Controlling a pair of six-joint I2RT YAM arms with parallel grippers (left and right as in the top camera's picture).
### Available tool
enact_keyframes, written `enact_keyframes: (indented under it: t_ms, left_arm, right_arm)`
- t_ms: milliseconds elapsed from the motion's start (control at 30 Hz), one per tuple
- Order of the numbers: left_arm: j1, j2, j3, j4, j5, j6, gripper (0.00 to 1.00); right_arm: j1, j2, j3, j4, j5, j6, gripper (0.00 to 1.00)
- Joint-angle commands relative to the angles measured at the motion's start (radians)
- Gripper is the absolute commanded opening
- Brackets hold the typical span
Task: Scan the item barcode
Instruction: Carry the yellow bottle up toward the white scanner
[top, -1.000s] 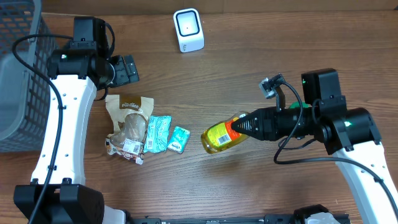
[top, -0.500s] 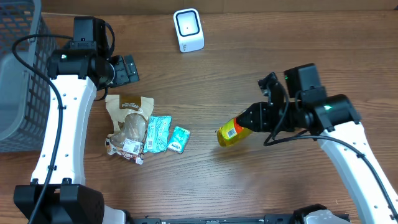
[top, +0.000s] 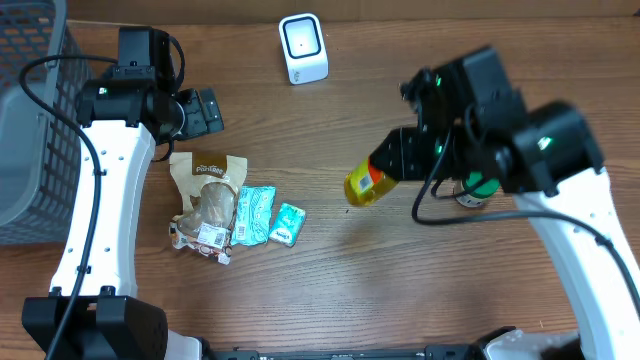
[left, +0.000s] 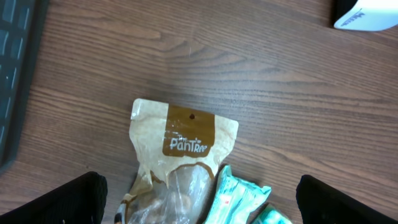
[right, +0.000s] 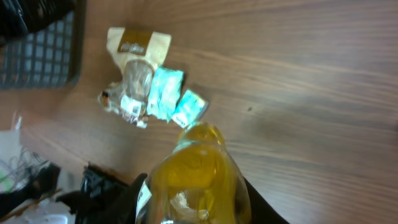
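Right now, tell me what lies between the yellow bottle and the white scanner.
Only bare table, as the overhead view shows, lies between the yellow bottle and the white scanner.

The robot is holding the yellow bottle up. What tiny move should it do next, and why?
Probably swing the yellow plastic bottle, held in the right gripper, toward the white box-shaped scanner, with its label facing it. The bottle hangs above the wooden table, well apart from the scanner, so it likely cannot be read yet.
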Motion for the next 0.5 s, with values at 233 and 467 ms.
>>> enact_keyframes:
  t_ms: [233, 467]
  left_arm:
    - [0.002, -0.006, 0.013, 0.004, -0.01, 0.015, 1.0]
    - [0.002, -0.006, 0.013, 0.004, -0.01, 0.015, 1.0]
  right_arm:
    - [0.003, 0.171, 0.222, -0.029, 0.076, -0.06, 0.12]
    - [0.053, 0.24, 0.22, 0.072, 0.08, -0.154, 0.08]
